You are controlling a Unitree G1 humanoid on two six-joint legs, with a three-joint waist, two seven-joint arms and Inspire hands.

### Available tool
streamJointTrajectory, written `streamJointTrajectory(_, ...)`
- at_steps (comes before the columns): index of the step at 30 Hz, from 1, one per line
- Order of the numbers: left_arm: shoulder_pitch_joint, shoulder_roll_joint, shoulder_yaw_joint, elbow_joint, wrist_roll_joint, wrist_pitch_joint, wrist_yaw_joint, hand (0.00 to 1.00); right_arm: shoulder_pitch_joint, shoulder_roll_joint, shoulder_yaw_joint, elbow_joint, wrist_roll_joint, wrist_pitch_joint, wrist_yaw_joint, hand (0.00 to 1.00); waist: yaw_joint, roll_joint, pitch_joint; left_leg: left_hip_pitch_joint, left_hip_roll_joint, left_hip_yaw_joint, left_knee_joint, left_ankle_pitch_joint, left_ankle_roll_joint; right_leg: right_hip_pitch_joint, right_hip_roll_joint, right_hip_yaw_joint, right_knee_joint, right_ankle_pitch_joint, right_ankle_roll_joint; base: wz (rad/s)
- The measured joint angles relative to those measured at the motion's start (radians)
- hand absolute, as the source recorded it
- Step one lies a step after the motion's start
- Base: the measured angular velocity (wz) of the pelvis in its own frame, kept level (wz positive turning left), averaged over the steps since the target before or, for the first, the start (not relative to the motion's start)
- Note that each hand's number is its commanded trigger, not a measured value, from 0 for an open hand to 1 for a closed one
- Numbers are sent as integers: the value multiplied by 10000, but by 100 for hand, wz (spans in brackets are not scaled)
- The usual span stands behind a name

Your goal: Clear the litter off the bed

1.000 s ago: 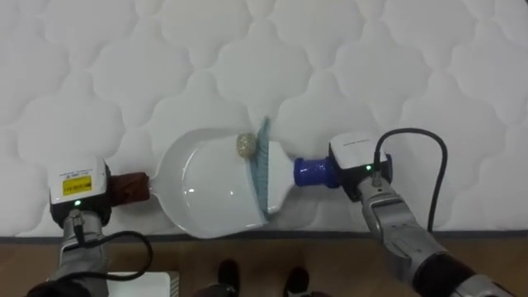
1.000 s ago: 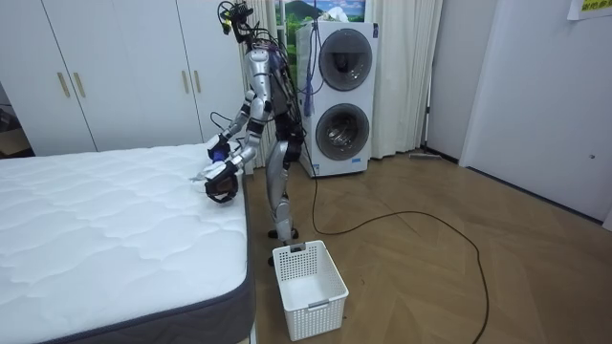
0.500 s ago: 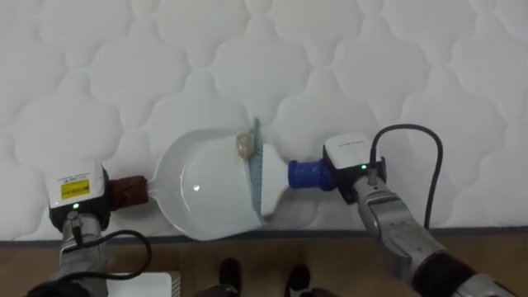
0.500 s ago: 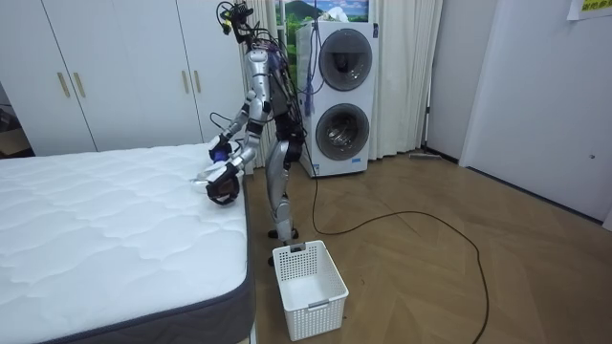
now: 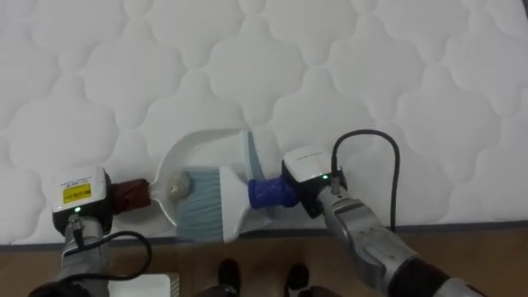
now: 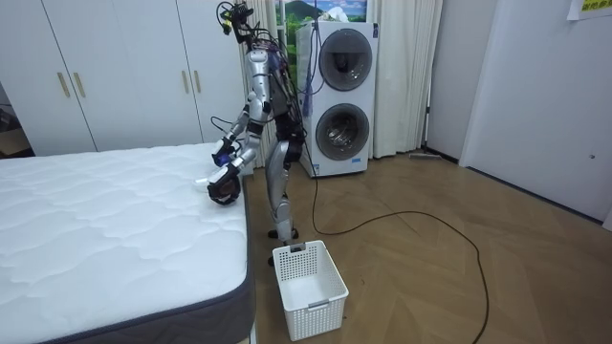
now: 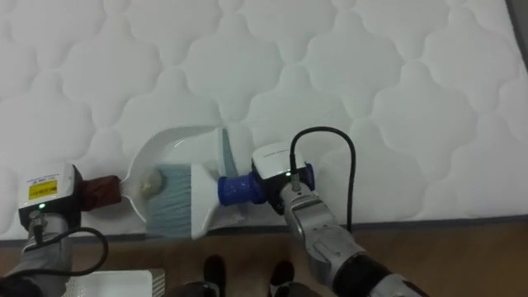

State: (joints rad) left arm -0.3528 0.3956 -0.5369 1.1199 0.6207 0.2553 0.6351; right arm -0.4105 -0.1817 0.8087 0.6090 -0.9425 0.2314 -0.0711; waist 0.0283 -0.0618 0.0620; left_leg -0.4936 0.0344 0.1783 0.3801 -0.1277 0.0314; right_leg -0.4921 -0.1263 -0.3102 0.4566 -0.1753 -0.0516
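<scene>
Where one brush (image 5: 204,200) enters one dustpan (image 5: 200,147): one crumb (image 5: 176,189) inside.

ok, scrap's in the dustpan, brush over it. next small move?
Probably tip the mouth of the dustpan up slightly with the left hand, leaving the brush at the right hand where it is. The small scrap sits deep in the pan near its dark red handle, bristles in front of it, at the mattress edge. Tilting should trap it before the carry to the white basket.

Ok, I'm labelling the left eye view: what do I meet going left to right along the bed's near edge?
Left robot hand → dustpan handle → beige lump → bristles → blue brush handle → right robot hand.
</scene>
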Motion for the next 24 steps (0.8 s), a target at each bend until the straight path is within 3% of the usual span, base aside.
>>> streamJointTrajectory(3, 6, -73, -9, 0, -9, 0, 0, 100, 1, -105, 55, 0, -6, 0, 0, 100, 2, -65, -11, -2, -108, -9, -3, 7, 15, -56, -87, 0, 134, -70, 29, 3)
streamJointTrajectory(14, 14, -96, -92, 0, -10, -69, 153, 100, 56, -585, 54, 0, -10, -256, -6, 100, 11, -106, -38, 4, -105, -56, -7, 4, 24, -14, -94, -59, 91, -72, 39, 0)
streamJointTrajectory(24, 21, -95, -158, -4, 20, -157, 314, 100, 273, -623, 26, 2, -12, -256, -26, 100, 52, -105, -39, 15, -94, -138, 29, 4, 25, -8, -106, -67, 130, -72, 38, 0)
